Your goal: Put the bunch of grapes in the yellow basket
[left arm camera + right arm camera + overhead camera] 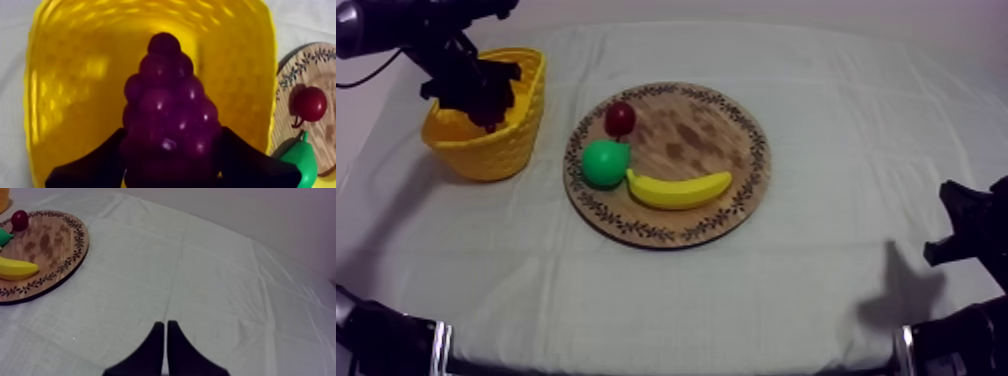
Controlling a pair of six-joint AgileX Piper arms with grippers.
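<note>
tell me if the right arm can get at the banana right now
Probably yes: the right gripper is shut on nothing, bare cloth lies between it and the wooden board, and nothing covers the banana there.

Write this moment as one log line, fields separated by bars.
left gripper: opening around bunch of grapes, over yellow basket | right gripper: shut, above cloth | wooden board: pear, banana, small red fruit

We see a pear (pixel 604 163) just beside a banana (pixel 679 189), with a small red fruit (pixel 620 119) near the pear.
</note>
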